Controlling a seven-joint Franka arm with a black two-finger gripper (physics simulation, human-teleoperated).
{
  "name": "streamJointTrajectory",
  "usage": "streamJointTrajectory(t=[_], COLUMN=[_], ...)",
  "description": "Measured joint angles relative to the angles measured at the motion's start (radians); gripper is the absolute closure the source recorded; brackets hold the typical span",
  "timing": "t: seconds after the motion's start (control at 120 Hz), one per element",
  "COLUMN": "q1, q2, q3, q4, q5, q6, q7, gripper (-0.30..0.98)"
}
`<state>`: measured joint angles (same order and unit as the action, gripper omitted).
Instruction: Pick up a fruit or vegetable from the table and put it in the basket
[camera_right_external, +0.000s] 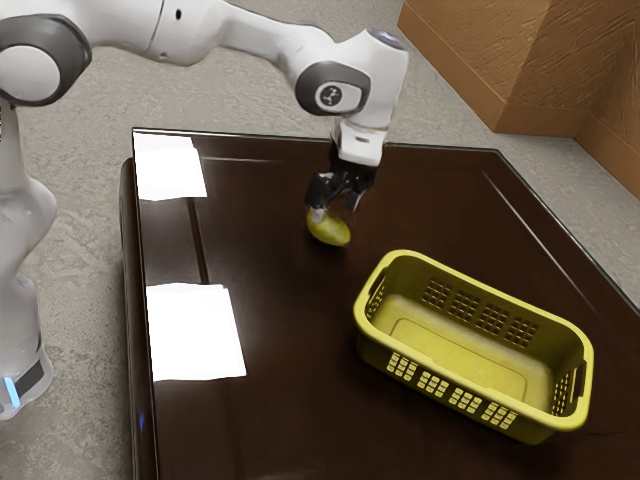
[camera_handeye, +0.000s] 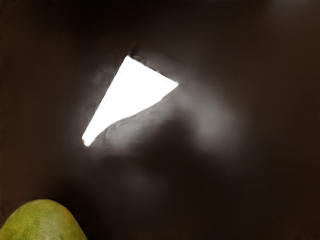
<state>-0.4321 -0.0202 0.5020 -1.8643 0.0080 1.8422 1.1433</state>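
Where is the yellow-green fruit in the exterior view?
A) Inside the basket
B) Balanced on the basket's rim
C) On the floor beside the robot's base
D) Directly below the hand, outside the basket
D: the fruit shows just under the hand, with a stretch of dark tabletop visible between it and the yellow basket.

the table (camera_right_external: 290, 400) looks dark, smooth and very shiny, with bright white glare. the basket (camera_right_external: 400, 256) looks like smooth plastic. the mango (camera_right_external: 330, 229) has smooth skin. the robot arm (camera_right_external: 260, 35) looks smooth and hard. the floor (camera_right_external: 260, 95) looks dull and rough, and the brown wall (camera_right_external: 530, 60) looks like wood.
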Motion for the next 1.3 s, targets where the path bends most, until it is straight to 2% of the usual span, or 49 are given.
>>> streamJointTrajectory(t=[0.175,0.433,0.733,0.933,1.067,1.125,1.192,1.3], q1=[0.146,0.132,0.124,0.128,0.123,0.116,0.053,-0.111], q2=[0.141,0.178,0.262,0.280,0.248,0.227,0.158,0.084], q3=[0.039,0.030,0.027,0.026,0.033,0.030,0.031,0.031], q4=[0.058,0.068,0.068,0.068,0.096,0.128,0.142,0.161], q5=[-0.054,-0.124,-0.228,-0.268,-0.282,-0.287,-0.294,-0.297], q6=[0.069,0.105,0.116,0.124,0.125,0.115,0.093,0.069], q7=[0.186,0.381,0.525,0.586,0.618,0.630,0.636,0.633], gripper=[0.00,0.00,0.01,0.30,0.50,0.65,0.80,0.80])
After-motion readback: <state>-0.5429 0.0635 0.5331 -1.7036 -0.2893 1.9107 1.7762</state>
